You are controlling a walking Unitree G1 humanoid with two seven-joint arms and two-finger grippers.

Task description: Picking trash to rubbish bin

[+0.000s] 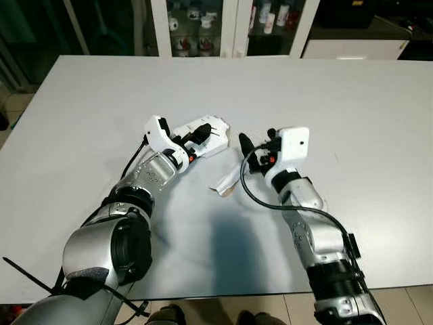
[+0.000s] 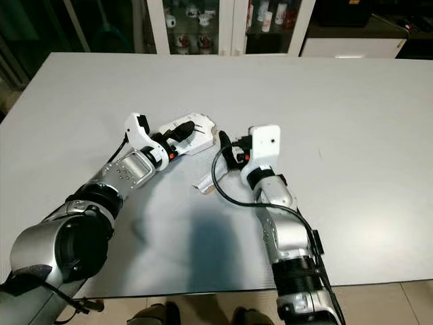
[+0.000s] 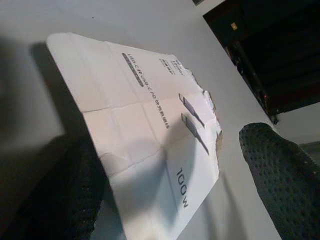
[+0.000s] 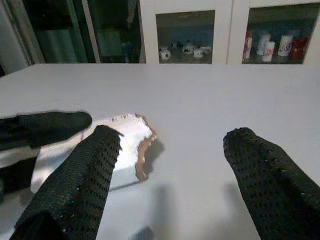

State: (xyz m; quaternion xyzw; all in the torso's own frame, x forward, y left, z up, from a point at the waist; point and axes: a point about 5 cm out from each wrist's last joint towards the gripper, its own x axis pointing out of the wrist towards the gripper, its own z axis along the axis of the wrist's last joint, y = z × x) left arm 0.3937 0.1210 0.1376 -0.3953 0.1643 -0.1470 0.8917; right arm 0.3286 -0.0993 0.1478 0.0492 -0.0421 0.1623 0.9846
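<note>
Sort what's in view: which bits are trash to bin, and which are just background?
Job:
torn white packaging card, left gripper over it
smaller torn scrap beside right gripper

Background:
white table
glass cabinet with mugs

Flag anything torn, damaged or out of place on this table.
The flattened white carton under the left gripper has a ragged, ripped edge showing brown board. A smaller torn scrap lies apart from it, beside the right gripper.
</note>
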